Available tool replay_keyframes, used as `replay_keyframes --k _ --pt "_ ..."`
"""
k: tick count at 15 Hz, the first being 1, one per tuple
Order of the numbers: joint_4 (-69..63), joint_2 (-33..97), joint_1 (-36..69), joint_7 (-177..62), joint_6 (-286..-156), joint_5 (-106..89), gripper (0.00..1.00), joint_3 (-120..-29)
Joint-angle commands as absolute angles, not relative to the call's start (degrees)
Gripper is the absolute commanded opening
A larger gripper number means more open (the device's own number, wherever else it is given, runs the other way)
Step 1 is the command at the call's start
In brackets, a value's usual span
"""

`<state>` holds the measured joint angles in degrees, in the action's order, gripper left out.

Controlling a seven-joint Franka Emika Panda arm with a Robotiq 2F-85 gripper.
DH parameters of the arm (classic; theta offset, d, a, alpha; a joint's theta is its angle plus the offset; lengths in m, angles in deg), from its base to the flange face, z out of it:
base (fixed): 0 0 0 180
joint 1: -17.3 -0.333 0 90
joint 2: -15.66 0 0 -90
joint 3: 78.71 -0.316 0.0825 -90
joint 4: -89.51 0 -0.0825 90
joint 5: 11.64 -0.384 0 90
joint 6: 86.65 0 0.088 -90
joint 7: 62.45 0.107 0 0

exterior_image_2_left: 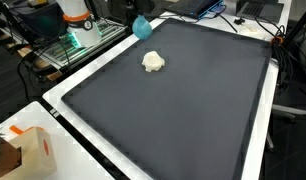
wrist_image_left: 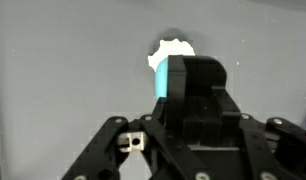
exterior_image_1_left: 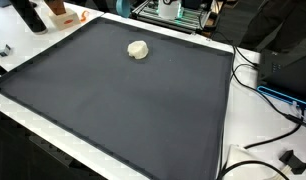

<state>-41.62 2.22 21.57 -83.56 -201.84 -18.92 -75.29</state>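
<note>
A small white crumpled lump [exterior_image_1_left: 139, 49] [exterior_image_2_left: 153, 62] lies on the dark grey mat [exterior_image_1_left: 143, 115] [exterior_image_2_left: 193, 115] toward its far side. In the wrist view my gripper [wrist_image_left: 196, 68] points down at the mat, its black fingers closed on a light blue object [wrist_image_left: 173, 78] showing along their left side. The white lump [wrist_image_left: 171, 48] sits just beyond the fingertips. In an exterior view the light blue object [exterior_image_2_left: 143, 27] hangs in the air above the mat's edge, a short way from the lump. The gripper body is mostly out of frame there.
A white border rims the mat. A cardboard box [exterior_image_2_left: 28, 150] stands at one corner. A metal rack with electronics [exterior_image_2_left: 68, 45] [exterior_image_1_left: 168, 12] is beside the table. Cables [exterior_image_1_left: 273, 95] and a black plug [exterior_image_1_left: 290, 158] lie along another edge.
</note>
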Motion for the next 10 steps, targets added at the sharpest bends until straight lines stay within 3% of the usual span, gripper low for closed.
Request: replay_keyframes --k 1,8,9,10 --pt "-41.2 0.8 20.3 -78.9 -201.5 -13.4 0.25 -76.4" --pt "-39.9 0.1 19.0 -74.8 -200.8 -7.2 0.25 -78.1" --pt "-39.6 1.5 18.8 -76.5 -201.7 -9.4 0.50 -77.1" --pt "-39.5 1.5 18.7 -76.2 -201.7 -9.0 0.50 -77.3"
